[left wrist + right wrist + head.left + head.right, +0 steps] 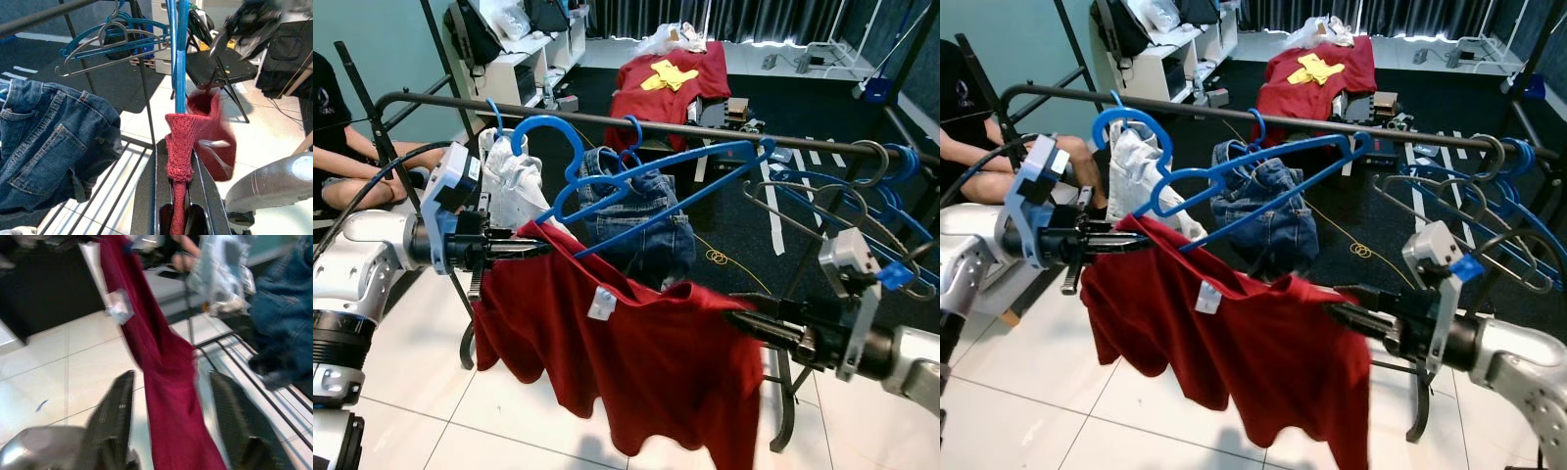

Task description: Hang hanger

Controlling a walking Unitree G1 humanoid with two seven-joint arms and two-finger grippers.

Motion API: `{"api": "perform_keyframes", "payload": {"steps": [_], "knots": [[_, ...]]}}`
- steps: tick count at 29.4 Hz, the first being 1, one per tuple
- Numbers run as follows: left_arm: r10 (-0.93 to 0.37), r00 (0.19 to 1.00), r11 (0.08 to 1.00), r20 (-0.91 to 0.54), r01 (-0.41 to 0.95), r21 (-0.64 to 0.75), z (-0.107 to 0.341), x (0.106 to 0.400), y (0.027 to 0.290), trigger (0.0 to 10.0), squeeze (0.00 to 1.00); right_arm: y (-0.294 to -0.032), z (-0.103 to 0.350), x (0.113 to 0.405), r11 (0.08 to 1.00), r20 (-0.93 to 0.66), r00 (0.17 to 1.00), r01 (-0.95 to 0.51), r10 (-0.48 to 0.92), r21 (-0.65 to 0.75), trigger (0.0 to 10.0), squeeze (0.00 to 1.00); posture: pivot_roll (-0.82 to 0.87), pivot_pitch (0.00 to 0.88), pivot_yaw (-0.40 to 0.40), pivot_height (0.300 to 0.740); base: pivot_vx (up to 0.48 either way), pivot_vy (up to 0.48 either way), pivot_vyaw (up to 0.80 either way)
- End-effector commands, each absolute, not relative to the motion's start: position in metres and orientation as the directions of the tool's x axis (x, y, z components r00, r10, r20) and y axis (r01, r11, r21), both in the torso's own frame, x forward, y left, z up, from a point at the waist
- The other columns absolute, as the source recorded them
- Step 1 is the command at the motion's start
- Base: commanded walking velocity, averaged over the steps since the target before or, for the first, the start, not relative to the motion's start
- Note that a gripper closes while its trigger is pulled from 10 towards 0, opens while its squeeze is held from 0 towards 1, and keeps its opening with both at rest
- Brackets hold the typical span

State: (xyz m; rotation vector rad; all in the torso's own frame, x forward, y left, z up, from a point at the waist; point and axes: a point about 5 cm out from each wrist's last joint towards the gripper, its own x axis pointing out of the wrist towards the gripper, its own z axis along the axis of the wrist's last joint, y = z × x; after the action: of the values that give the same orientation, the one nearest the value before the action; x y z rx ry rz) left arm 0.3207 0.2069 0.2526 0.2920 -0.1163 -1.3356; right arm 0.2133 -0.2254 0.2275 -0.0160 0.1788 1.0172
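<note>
On the far left a person (342,162) sits beside the rack, well clear of my arms. My left gripper (514,250) is clenched on the collar end of the red shirt (636,362), the knit edge pinched between the fingers in its wrist view, and I judge that grip is there to keep the neck opening taut near the hanger's lower end. The blue hanger (636,186) sits tilted just in front of the black rail (636,121), its hook up near the rail on the left, one long arm running right and up, and its lower end reaching down to the shirt by my left fingers; I cannot tell whether the hook already rests on the rail. Behind it, jeans (641,220) and a pale garment (514,186) hang from the rail. Further right, my right gripper (759,323) is at the shirt's other shoulder; its wrist view shows the fingers spread apart with cloth draped between them, letting go of it. Spare hangers (862,196) crowd the rail's right end, so the free space is in the middle.
</note>
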Motion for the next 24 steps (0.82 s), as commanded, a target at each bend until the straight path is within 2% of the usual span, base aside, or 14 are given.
{"api": "perform_keyframes", "payload": {"steps": [1,5,7,10,12,13,14,15,16,17,18,20,23,24], "knots": [[-0.969,0.227,0.189,-0.100,0.938,0.290,0.253,0.320,0.206,0.0,0.00,-0.226,0.238,0.205,0.481,-0.138,0.471,-0.875,0.872,0.054,10.0,1.00,-0.07,0.052,0.018,0.740,0.000,0.000,0.00],[-0.965,0.221,0.171,-0.141,0.938,0.301,0.252,0.320,0.205,0.0,0.00,-0.239,0.267,0.198,0.475,-0.077,0.476,-0.880,0.876,-0.031,10.0,1.00,-0.07,0.054,0.021,0.740,0.000,0.000,0.00],[-0.959,0.170,0.094,-0.226,0.946,0.310,0.249,0.319,0.199,0.0,0.00,-0.251,0.318,0.196,0.497,0.117,0.483,-0.850,0.868,-0.177,10.0,1.00,-0.07,0.051,0.026,0.740,0.000,0.000,0.00],[-0.959,0.170,0.094,-0.226,0.946,0.310,0.249,0.319,0.199,0.0,0.00,-0.251,0.318,0.196,0.497,0.117,0.483,-0.850,0.868,-0.177,10.0,1.00,-0.07,0.051,0.026,0.740,0.000,0.000,0.00],[-0.951,0.147,0.057,-0.272,0.948,0.315,0.247,0.318,0.196,0.0,0.00,-0.252,0.332,0.196,0.506,0.163,0.480,-0.835,0.862,-0.217,10.0,1.00,-0.07,0.051,0.026,0.740,0.000,0.000,0.00],[-0.937,0.104,-0.011,-0.333,0.945,0.326,0.248,0.318,0.188,0.0,0.00,-0.244,0.332,0.205,0.503,0.102,0.495,-0.821,0.863,-0.270,10.0,1.00,-0.06,0.042,0.032,0.740,0.000,0.000,0.00],[-0.937,0.104,-0.011,-0.333,0.945,0.326,0.248,0.318,0.188,0.0,0.00,-0.244,0.332,0.205,0.503,0.102,0.495,-0.821,0.863,-0.270,10.0,1.00,-0.06,0.042,0.032,0.740,0.000,0.000,0.00],[-0.916,0.061,-0.087,-0.397,0.934,0.346,0.251,0.320,0.180,0.0,0.00,-0.231,0.323,0.215,0.473,-0.011,0.502,-0.821,0.865,-0.320,10.0,0.51,-0.05,0.034,0.037,0.740,0.000,0.000,0.00],[-0.916,0.061,-0.087,-0.397,0.934,0.346,0.251,0.320,0.180,0.0,0.00,-0.231,0.323,0.215,0.473,-0.011,0.502,-0.821,0.865,-0.320,10.0,0.51,-0.05,0.034,0.037,0.740,0.000,0.000,0.00],[-0.895,0.018,-0.162,-0.445,0.917,0.364,0.257,0.321,0.170,0.0,0.00,-0.222,0.310,0.222,0.418,-0.138,0.488,-0.837,0.862,-0.353,10.0,0.00,-0.05,0.034,0.037,0.740,0.000,0.000,0.00],[-0.895,0.018,-0.162,-0.445,0.917,0.364,0.257,0.321,0.170,0.0,0.00,-0.222,0.310,0.222,0.418,-0.138,0.488,-0.837,0.862,-0.353,10.0,0.00,-0.05,0.034,0.037,0.740,0.000,0.000,0.00],[-0.867,-0.051,-0.269,-0.496,0.885,0.379,0.262,0.321,0.152,0.0,0.00,-0.210,0.289,0.225,0.323,-0.283,0.427,-0.880,0.859,-0.348,10.0,0.00,-0.05,0.021,0.040,0.740,0.000,0.000,0.00],[-0.867,-0.051,-0.269,-0.496,0.885,0.379,0.262,0.321,0.152,0.0,0.00,-0.210,0.289,0.225,0.323,-0.283,0.427,-0.880,0.859,-0.348,10.0,0.00,-0.05,0.021,0.040,0.740,0.000,0.000,0.00],[-0.858,-0.076,-0.303,-0.508,0.874,0.380,0.262,0.320,0.145,0.0,0.00,-0.206,0.283,0.225,0.293,-0.312,0.399,-0.896,0.862,-0.334,10.0,0.00,-0.06,0.019,0.044,0.740,0.000,0.000,0.00]]}}
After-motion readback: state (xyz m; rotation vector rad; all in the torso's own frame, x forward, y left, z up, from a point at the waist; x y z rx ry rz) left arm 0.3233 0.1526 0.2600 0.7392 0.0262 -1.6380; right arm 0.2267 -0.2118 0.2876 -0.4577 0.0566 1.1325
